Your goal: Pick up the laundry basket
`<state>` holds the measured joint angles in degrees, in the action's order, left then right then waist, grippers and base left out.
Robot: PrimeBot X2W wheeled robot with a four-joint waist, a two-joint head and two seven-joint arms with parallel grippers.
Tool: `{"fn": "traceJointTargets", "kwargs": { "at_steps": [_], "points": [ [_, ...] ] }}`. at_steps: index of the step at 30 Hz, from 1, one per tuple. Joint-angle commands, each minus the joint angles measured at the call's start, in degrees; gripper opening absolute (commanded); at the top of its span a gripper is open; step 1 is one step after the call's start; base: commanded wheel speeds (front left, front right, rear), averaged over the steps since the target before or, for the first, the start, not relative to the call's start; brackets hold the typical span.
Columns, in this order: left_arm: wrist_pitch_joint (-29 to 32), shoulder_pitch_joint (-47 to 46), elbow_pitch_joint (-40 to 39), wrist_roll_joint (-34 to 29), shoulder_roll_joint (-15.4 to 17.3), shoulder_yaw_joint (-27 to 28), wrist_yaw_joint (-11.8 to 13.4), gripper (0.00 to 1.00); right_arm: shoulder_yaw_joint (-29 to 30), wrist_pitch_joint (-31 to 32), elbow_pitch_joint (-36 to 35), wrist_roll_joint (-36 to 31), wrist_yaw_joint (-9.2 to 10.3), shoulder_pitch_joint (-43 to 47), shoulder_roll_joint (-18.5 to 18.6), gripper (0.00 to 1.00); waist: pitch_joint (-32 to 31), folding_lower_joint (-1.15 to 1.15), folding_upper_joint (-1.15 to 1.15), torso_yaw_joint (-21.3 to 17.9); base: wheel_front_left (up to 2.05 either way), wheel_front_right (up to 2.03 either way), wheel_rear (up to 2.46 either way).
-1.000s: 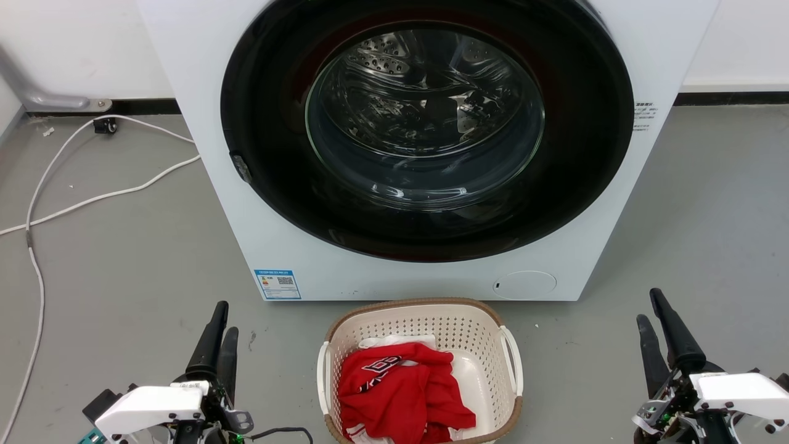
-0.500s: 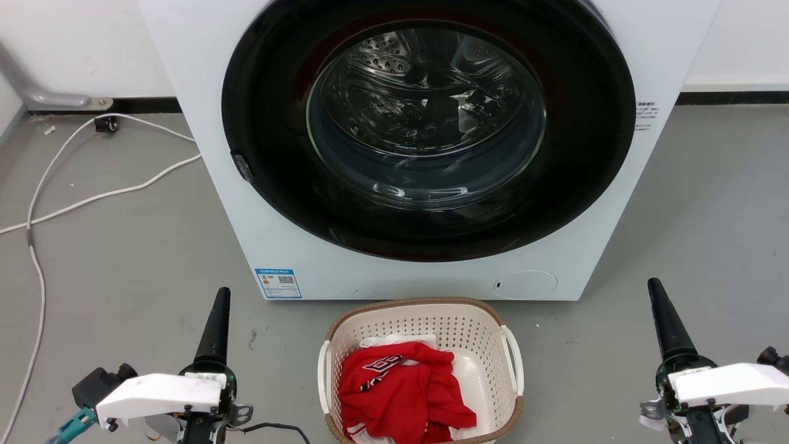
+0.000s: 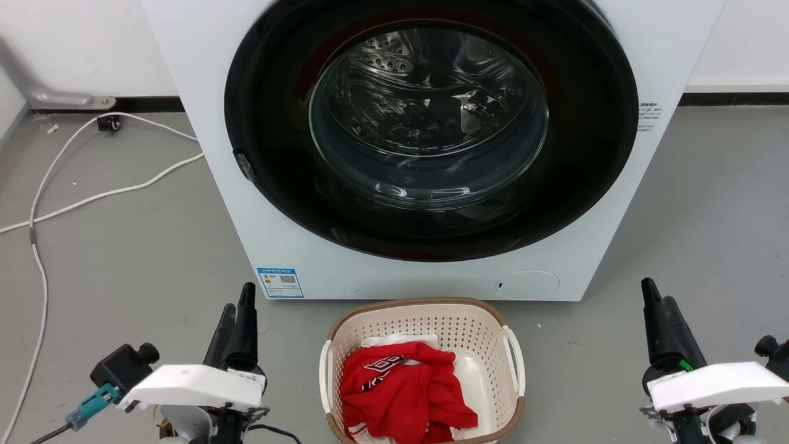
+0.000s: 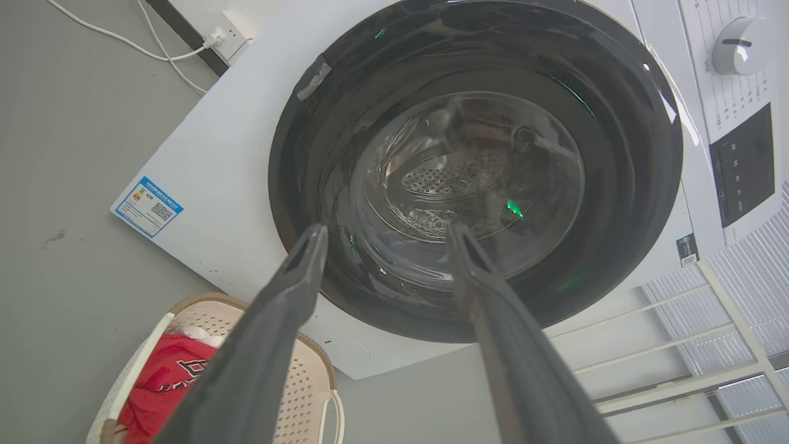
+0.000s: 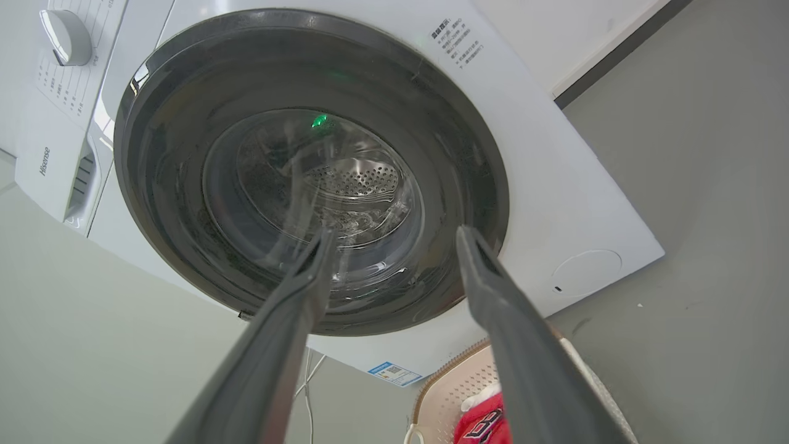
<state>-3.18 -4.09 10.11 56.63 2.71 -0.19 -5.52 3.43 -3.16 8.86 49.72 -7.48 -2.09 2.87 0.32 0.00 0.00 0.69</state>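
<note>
The laundry basket is cream perforated plastic with a brown rim and white loop handles. It stands on the grey floor just in front of the washer, holding a red garment over a white one. My left gripper is left of the basket and apart from it, fingers pointing at the washer. In the left wrist view the left gripper is open and empty, with the basket at the lower left. My right gripper is to the basket's right, well clear of it. It is open and empty.
A white front-loading washer with a dark round door fills the space behind the basket. White cables trail over the floor at the left. A white slatted rack stands beside the washer.
Both wrists have rolled, so each gripper's fingers show at a new angle. The left gripper has shifted right, closer to the basket. The basket has stayed put.
</note>
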Motion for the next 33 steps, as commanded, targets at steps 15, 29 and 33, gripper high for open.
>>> {"fn": "traceJointTargets", "kwargs": {
  "at_steps": [15, 29, 33],
  "points": [
    [-3.14, -1.44, -0.70, -16.77, 0.20, -2.30, 1.64, 1.00, -0.05, -3.18, 0.09, -15.62, -0.01, -0.52, 0.13, 1.00, -0.01, 0.00, 0.00, 0.22, 0.00, 0.00, 0.00],
    [-5.27, -1.74, -0.74, -26.07, 0.21, -3.84, 2.57, 1.00, -0.96, -5.25, 1.27, -27.62, -0.01, -1.01, 0.11, 1.00, 0.08, 0.00, 0.00, 0.35, 0.00, 0.00, 0.00],
    [-5.83, -1.85, -0.39, -29.03, 0.21, -4.26, 2.91, 1.00, -1.27, -5.88, 1.26, -30.51, -0.01, -1.00, 0.10, 1.00, 0.15, 0.00, 0.00, 0.40, 0.00, 0.00, 0.00]
  ]
}}
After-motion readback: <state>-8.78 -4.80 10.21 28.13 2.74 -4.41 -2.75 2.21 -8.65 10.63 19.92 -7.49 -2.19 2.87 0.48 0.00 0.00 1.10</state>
